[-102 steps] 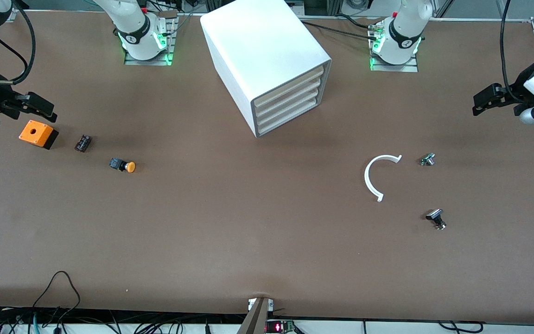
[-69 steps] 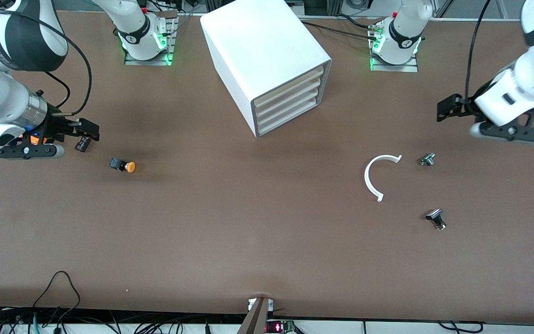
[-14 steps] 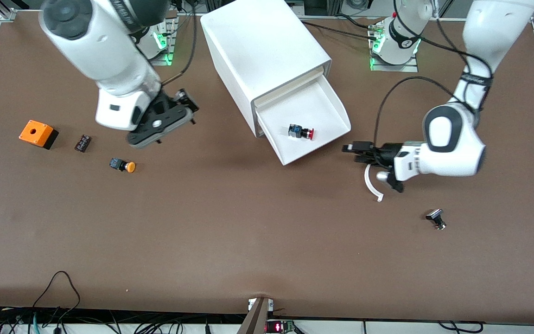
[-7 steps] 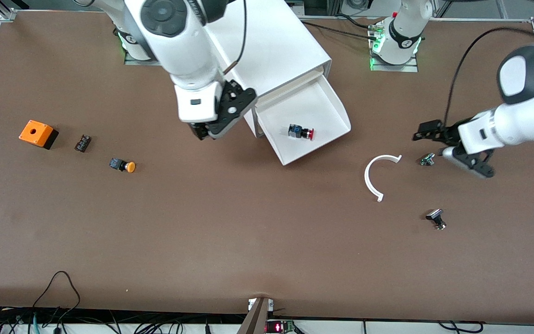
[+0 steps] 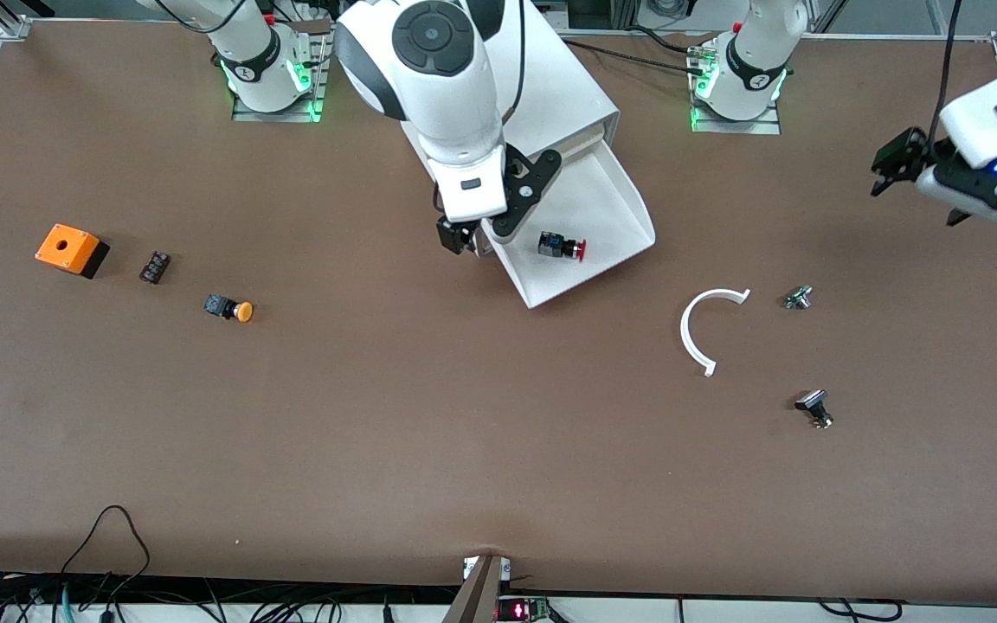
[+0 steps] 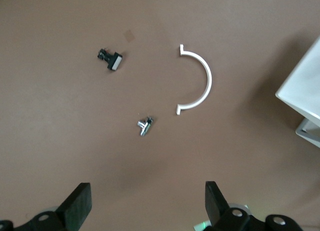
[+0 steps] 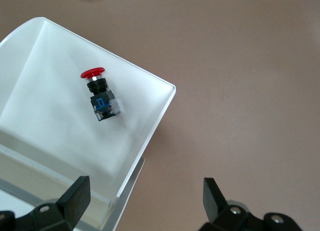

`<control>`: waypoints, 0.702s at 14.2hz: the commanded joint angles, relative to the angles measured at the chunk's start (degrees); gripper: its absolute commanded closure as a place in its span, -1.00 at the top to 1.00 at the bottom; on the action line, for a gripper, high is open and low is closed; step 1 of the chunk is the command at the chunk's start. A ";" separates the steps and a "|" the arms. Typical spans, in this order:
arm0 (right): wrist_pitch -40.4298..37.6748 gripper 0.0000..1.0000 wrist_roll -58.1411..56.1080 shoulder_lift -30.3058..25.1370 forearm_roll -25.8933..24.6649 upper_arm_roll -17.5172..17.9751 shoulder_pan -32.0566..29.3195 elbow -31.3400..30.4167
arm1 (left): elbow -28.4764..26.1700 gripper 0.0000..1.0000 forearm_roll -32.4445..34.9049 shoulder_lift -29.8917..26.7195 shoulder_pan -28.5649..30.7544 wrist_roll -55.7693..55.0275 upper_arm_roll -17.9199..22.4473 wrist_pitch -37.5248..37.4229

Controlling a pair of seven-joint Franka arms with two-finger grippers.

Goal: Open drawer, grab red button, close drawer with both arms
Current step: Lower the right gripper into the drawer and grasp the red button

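The cabinet [image 5: 568,86] has a drawer [image 5: 628,216] pulled out as a wide white tray. The red-capped button [image 5: 561,247] lies on its side in the tray. It also shows in the right wrist view [image 7: 100,97], with the drawer's rim [image 7: 155,116] beside it. My right gripper [image 5: 464,238] is open and empty over the drawer's side wall, at the corner toward the right arm's end; in its own view [image 7: 145,196] the wall runs between the fingers. My left gripper [image 5: 892,164] is open and empty, up in the air at the left arm's end of the table; its own view [image 6: 146,201] shows a white ring and two small parts on the table below.
A white C-shaped ring [image 5: 706,329], a small metal part [image 5: 799,298] and a black part [image 5: 814,407] lie toward the left arm's end. An orange-capped button [image 5: 230,308], a small black block [image 5: 154,266] and an orange box [image 5: 70,249] lie toward the right arm's end.
The drawer was shut in the earliest frames and now stands open. Over the last second my right gripper has moved across to the drawer's corner, and my left gripper has pulled away from the drawer.
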 commanded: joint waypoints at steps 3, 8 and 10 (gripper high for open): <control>-0.53 1.00 -6.13 6.92 -0.19 -0.32 3.13 6.85 | 2.92 1.00 -1.24 3.58 0.85 -13.38 0.19 -1.29; 0.96 1.00 -14.99 9.82 0.07 -0.49 4.02 8.27 | 2.66 1.00 -1.06 4.45 1.46 -25.31 0.19 1.00; 1.14 1.00 -15.54 10.00 0.16 -0.49 4.01 8.27 | 3.01 1.00 -1.24 4.72 2.16 -25.22 0.19 1.26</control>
